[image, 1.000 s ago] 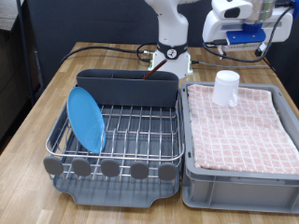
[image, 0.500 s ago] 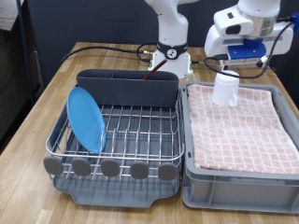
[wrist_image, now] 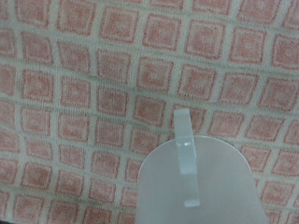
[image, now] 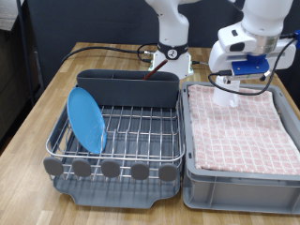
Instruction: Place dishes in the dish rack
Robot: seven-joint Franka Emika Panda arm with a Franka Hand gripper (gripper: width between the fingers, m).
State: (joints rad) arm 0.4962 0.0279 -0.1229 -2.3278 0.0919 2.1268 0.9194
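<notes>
Plate (image: 85, 118): upright in rack (image: 127, 131). Mug (wrist_image: 194, 182): on cloth (image: 239, 131), unracked. Gripper (image: 231, 86): over mug, jaw open

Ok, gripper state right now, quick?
Gripper: down over the white mug on the checked cloth; open.

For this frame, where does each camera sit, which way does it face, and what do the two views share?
Exterior view: off the arm, looking down across the table at the dish rack holding the blue plate, the grey bin, the arm and gripper.
Wrist view: on the hand, facing down; no fingers show.
Shared: the white mug on the pink checked cloth.
</notes>
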